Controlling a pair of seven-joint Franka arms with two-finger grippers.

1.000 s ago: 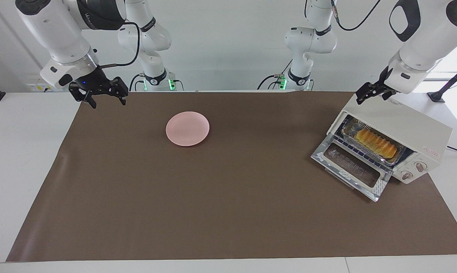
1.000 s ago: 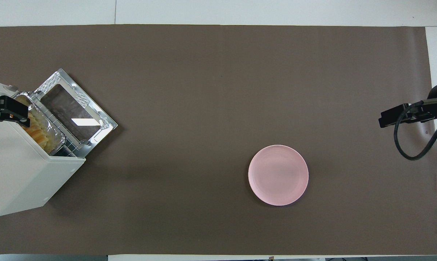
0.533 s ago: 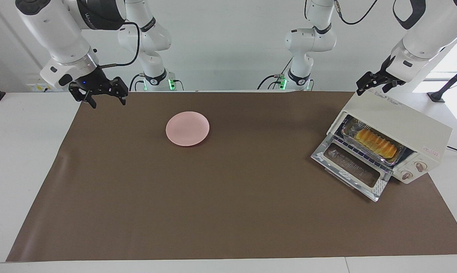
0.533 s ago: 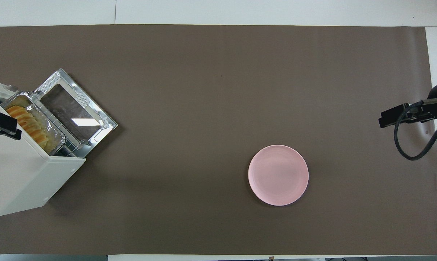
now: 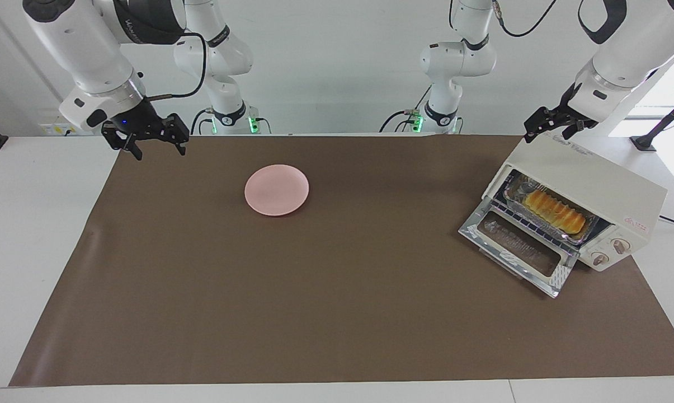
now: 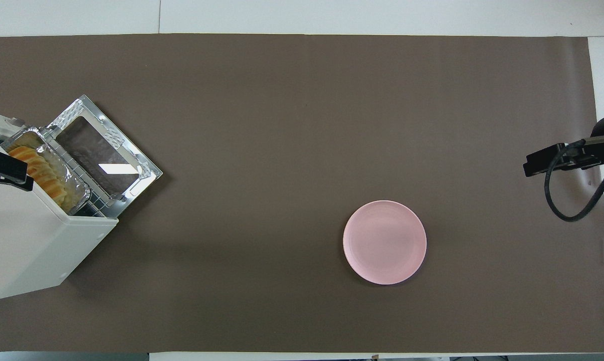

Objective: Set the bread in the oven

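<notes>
Facing view. Two white jointed arms hang in from the top corners of the frame. One cream-white boxy oven (image 5: 580,193) stands at the right of the frame, its glass door (image 5: 517,249) dropped flat toward the lower left. Inside, on the wire rack, lies one crinkled silver foil tray (image 5: 550,208), and in it one bread (image 5: 556,211): a long golden loaf with crosswise ridges. Two round knobs (image 5: 611,252) sit on the oven's front panel at lower right. One smooth round pink plate (image 5: 277,190) lies left of centre on the matte brown mat (image 5: 337,291), well apart from the oven. The left gripper (image 5: 555,129) hangs over the oven's upper rear corner at upper right; its fingers are spread wide apart. The right gripper (image 5: 153,146) hovers at upper left over the mat's corner, its two dark fingers spread wide with nothing between them.

Overhead view. One oven (image 6: 28,235) fills the left edge, its mirror-bright door (image 6: 104,153) open toward the upper right. One bread (image 6: 41,173) shows in one foil tray (image 6: 73,180). The left gripper (image 6: 3,168) overlaps the oven's top at far left. One pink plate (image 6: 385,242) lies right of centre. The right gripper (image 6: 557,159), with a looped black cable, enters at the right edge. The brown mat (image 6: 281,100) is flat and plain.
</notes>
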